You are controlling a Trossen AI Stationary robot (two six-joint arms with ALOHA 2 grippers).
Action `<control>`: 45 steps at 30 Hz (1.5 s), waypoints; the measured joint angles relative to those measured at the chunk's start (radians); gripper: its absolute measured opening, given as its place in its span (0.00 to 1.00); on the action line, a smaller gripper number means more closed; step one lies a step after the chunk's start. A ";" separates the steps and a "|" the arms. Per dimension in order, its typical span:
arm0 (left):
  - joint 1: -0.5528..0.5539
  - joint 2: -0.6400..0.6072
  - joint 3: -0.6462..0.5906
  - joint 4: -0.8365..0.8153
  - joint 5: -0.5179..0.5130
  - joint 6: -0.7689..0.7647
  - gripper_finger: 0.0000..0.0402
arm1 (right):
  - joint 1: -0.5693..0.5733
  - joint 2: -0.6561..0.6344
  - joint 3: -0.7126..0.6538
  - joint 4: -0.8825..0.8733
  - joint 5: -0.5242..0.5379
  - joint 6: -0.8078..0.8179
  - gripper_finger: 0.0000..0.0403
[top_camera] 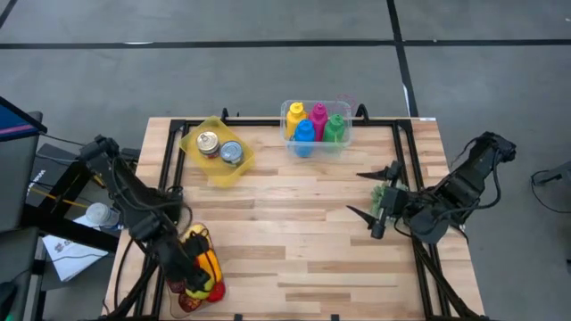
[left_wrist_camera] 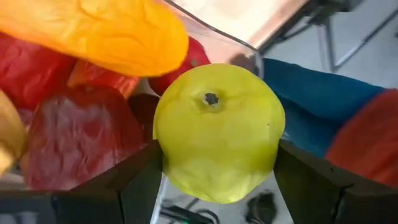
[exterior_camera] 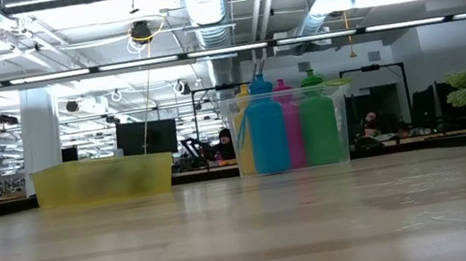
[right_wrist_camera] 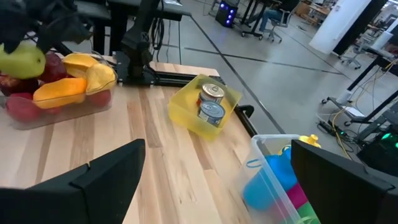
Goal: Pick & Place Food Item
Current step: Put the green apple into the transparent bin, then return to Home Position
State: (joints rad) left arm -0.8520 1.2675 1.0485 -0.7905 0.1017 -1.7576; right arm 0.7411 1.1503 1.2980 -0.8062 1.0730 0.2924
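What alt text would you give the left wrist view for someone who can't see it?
The left gripper grips a yellow-green apple between its two dark fingers, filling the middle of the picture. Behind it, a clear bin holds red fruit and an orange-yellow piece.

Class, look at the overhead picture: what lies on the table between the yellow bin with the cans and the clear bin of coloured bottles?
Nothing: in the high view only bare tabletop separates the yellow bin from the clear bin.

Overhead view straight down, low view table-level (both share bottle bin (top_camera: pixel 316 126)), wrists close-up.
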 joint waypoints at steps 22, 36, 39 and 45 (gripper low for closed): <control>0.006 0.104 -0.001 0.062 0.029 -0.011 0.69 | -0.011 0.000 0.000 -0.001 -0.006 0.004 0.97; 0.008 0.104 -0.001 0.066 0.061 0.075 0.91 | -0.008 0.000 0.000 -0.001 -0.030 0.005 0.97; 0.027 0.100 -0.001 0.066 0.072 0.073 0.94 | -0.008 0.000 0.000 0.000 -0.030 0.005 0.97; 0.100 -0.051 -0.001 0.138 0.046 0.077 0.97 | -0.002 -0.016 0.048 0.041 -0.031 -0.082 0.97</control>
State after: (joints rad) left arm -0.7523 1.2167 1.0477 -0.6521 0.1479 -1.6806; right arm 0.7386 1.1346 1.3465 -0.7650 1.0424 0.2105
